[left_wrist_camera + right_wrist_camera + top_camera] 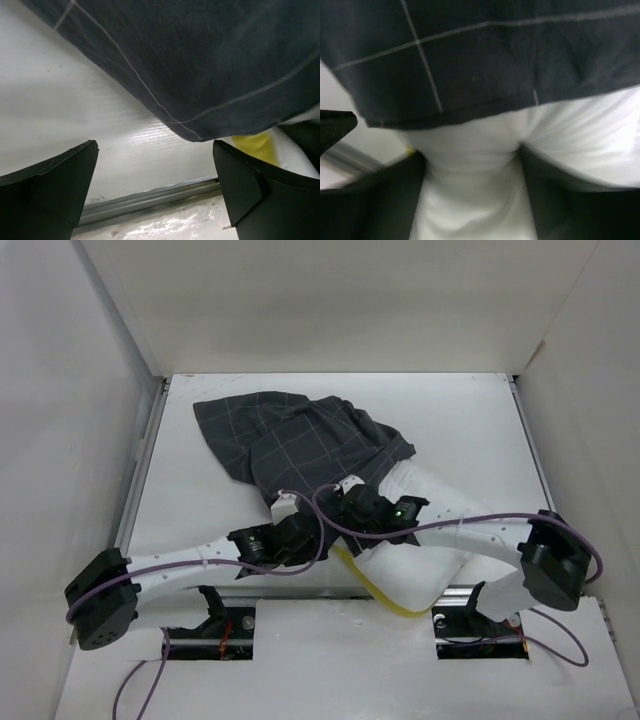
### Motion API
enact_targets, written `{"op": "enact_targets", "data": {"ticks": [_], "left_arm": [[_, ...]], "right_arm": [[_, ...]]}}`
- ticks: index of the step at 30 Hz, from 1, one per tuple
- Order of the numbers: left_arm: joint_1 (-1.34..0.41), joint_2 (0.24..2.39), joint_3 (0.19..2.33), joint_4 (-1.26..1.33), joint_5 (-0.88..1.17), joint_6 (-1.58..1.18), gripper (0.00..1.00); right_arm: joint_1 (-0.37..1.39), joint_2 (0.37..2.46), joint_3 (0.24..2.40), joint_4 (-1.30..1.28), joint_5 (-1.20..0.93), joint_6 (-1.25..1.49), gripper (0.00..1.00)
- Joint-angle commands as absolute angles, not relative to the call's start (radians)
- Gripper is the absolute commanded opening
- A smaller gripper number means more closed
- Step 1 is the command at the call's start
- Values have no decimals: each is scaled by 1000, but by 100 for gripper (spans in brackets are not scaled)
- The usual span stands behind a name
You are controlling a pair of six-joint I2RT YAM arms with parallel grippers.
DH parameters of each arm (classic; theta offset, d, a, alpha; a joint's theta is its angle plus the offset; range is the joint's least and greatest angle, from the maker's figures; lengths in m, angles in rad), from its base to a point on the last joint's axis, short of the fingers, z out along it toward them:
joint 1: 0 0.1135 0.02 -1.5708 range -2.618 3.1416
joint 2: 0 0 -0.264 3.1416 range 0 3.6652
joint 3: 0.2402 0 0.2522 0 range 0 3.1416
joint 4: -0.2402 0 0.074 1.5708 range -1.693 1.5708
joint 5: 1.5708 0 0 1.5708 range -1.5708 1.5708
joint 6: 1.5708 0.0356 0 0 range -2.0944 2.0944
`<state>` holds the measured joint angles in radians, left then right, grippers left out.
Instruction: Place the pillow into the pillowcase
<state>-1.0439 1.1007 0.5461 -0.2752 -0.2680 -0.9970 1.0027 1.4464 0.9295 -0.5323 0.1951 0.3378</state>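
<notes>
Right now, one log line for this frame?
pillow partly in pillowcase | right gripper closing on pillow | left gripper open, empty

Left arm [190, 562], right arm [480, 532]: same build. White tapered link shells, small dark screw dots along them. Chunky matte-black joint housings [100, 600] on the outer ends, black motor blocks at the wrists. Purple cable [322, 536] off each wrist, more purple lead below the left base. Green LED [399, 510] lit on the right wrist block. Bases [222, 625] black, set in rectangular cut-outs in the tabletop [330, 660], bit of red wiring at the left one. Left claw [155, 145]: matte black fingers [55, 185], flat faces, angular wedge tips. Right claw [472, 152]: fingers [565, 205] equally black, blurred, no finer detail readable.
</notes>
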Motion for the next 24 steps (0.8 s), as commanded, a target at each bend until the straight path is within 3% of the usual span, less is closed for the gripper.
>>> {"op": "enact_targets", "data": {"ticks": [1, 2, 5, 10, 18, 20, 21, 22, 24], "left_arm": [[-1054, 1164, 566, -181, -270, -965, 100], [-1054, 1202, 581, -202, -299, -965, 98], [-1054, 1229, 624, -252, -337, -965, 97], [-1054, 1238, 675, -239, -370, -927, 97], [-1063, 1261, 752, -179, -472, -868, 97], [-1051, 1290, 800, -237, -557, -902, 87], [-1051, 1299, 817, -306, -589, -923, 68], [-1037, 1299, 831, -342, -618, -940, 59], [-1010, 1310, 856, -427, -698, -986, 50]], "right_arm": [[1009, 1499, 980, -562, 280, 373, 52], [1009, 1499, 991, -561, 311, 382, 1], [1009, 1444, 1048, -561, 419, 425, 0], [1009, 1345, 1150, -561, 405, 359, 0], [1009, 1355, 1235, -580, 374, 350, 0], [1009, 1355, 1245, -580, 374, 350, 0], [1009, 1355, 1246, -580, 374, 350, 0], [1009, 1355, 1246, -580, 383, 350, 0], [1009, 1335, 1246, -580, 383, 350, 0]]}}
